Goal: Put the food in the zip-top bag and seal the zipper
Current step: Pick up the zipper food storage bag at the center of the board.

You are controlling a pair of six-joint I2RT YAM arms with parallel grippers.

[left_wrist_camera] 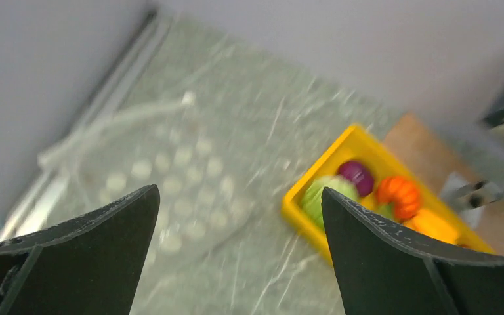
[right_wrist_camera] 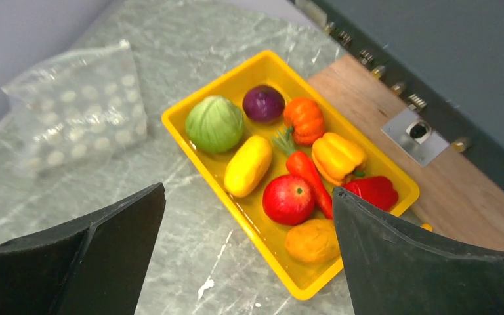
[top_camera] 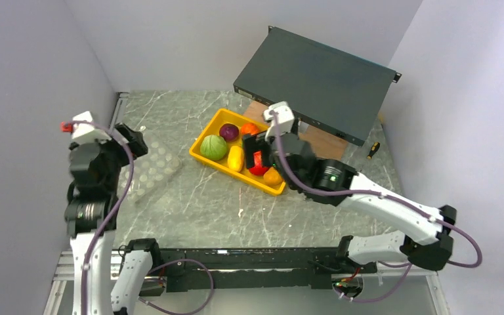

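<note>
With left gripper point(left_wrist_camera: 237, 190) and right gripper point(right_wrist_camera: 248, 190) both gaping empty, the seemingly light, hard, smooth toy fruits and vegetables point(right_wrist_camera: 289, 200) sit mid-frame in the yellow plastic tray point(right_wrist_camera: 305, 285), probably best pinched across their middles, while the limp, likely slippery clear zip-top bag point(right_wrist_camera: 79, 111) lies upper left.

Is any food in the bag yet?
No. The bag lies on the table, apart from the tray, where all the visible food sits.

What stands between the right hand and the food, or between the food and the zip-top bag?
Nothing visible does. The right hand hangs open over the food, which lies uncovered in the yellow tray. Between the tray and the zip-top bag there is only bare table; the food must just clear the tray's wall.
</note>
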